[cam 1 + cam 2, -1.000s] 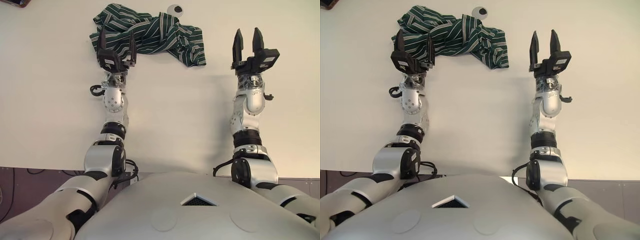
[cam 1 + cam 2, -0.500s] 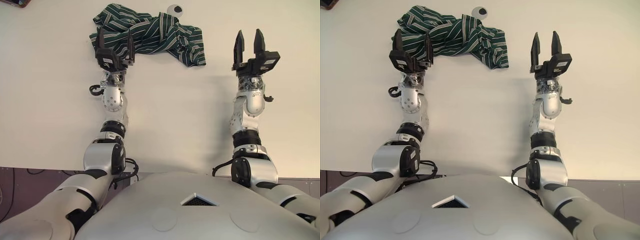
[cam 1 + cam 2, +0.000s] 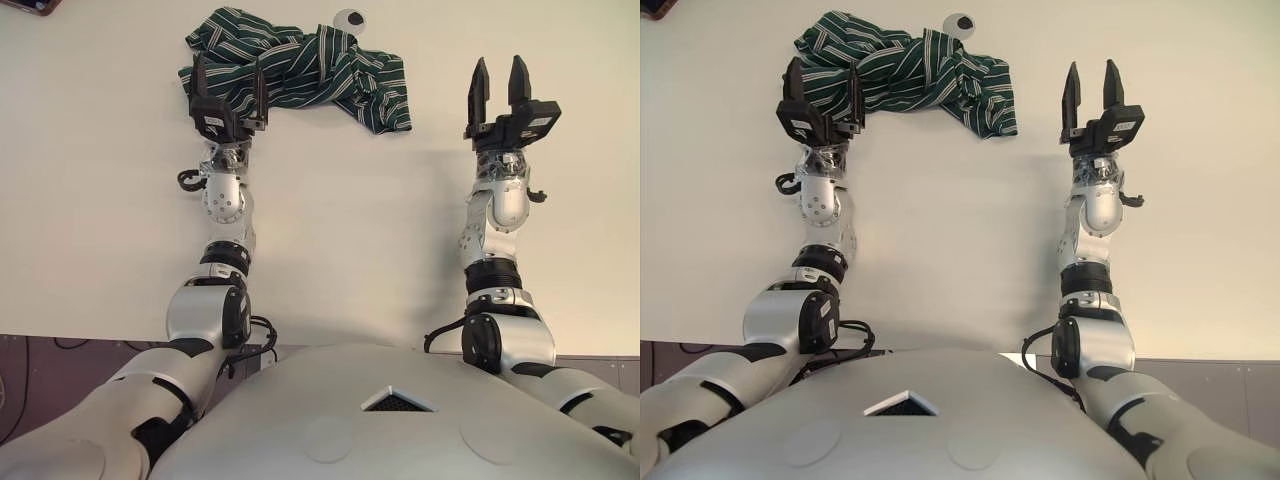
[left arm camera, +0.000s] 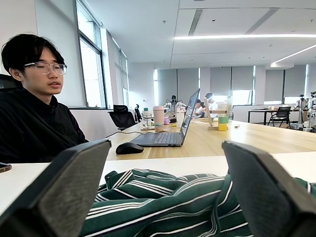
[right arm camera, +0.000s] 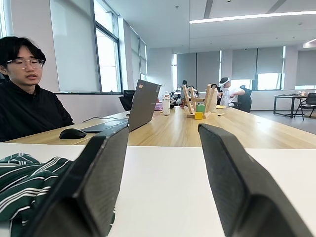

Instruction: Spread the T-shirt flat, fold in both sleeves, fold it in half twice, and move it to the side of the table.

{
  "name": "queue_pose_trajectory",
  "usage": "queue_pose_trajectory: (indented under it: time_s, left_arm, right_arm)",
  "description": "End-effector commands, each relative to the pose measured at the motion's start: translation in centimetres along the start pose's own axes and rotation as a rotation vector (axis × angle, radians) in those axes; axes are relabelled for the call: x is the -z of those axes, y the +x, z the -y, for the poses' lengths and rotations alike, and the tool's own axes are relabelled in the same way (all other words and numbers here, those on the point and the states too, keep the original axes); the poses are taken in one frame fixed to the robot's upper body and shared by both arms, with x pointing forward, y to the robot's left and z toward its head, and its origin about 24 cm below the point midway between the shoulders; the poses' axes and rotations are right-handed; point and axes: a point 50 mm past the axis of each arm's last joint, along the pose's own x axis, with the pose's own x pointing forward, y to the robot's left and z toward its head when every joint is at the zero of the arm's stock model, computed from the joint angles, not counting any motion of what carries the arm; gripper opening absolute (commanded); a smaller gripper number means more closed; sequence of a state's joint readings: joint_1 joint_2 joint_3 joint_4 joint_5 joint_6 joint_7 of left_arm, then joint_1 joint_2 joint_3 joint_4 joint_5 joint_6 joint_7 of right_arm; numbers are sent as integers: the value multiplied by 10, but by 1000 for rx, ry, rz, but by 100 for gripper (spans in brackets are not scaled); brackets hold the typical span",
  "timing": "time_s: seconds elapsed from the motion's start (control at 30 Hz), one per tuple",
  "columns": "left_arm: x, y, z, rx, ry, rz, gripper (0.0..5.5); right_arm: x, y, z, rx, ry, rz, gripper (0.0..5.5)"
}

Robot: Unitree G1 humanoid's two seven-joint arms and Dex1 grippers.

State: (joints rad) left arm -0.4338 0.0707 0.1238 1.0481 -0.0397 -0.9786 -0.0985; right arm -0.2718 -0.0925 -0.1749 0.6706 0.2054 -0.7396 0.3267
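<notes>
A green T-shirt (image 3: 300, 65) with white stripes lies crumpled in a heap at the far middle of the white table (image 3: 340, 230). My left gripper (image 3: 229, 80) is open at the heap's near left edge, its fingers over the cloth; the left wrist view shows the striped folds (image 4: 163, 202) between the two pads. My right gripper (image 3: 498, 80) stands open over bare table, to the right of the shirt's right end (image 3: 992, 105), holding nothing. The right wrist view catches a bit of the shirt (image 5: 29, 182) off to one side.
A small round white marker with a dark dot (image 3: 349, 17) lies just behind the shirt. A dark object (image 3: 25, 4) sits at the table's far left corner. Bare tabletop spreads on all sides of the heap. The near table edge (image 3: 100, 335) runs by my shoulders.
My left gripper has stayed over the shirt's near left edge. The right gripper has stayed where it was. The shirt lies as before.
</notes>
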Motion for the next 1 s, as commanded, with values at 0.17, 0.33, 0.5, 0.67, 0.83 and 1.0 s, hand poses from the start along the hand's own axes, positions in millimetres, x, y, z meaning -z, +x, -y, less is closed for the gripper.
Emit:
queue_pose_trajectory:
  time_s: [0.17,0.33,0.5,0.67,0.83,1.0]
  left_arm:
    - [-1,2,-13,47,107,-24,414]
    - [-17,39,-70,146,621,-170,414]
    - [-13,52,-96,261,1087,-346,414]
    - [5,45,-106,382,1278,-569,414]
    - [33,13,-95,670,1257,-741,414]
    - [41,-8,-87,937,1251,-725,414]
  right_arm:
    - [-6,12,-2,-54,-71,6,254]
    - [-5,58,-34,-307,-421,-113,254]
    - [11,92,-79,-479,-601,-266,254]
    - [31,94,-87,-529,-722,-489,254]
    - [58,67,-67,-554,-832,-725,254]
    - [69,47,-47,-617,-883,-817,254]
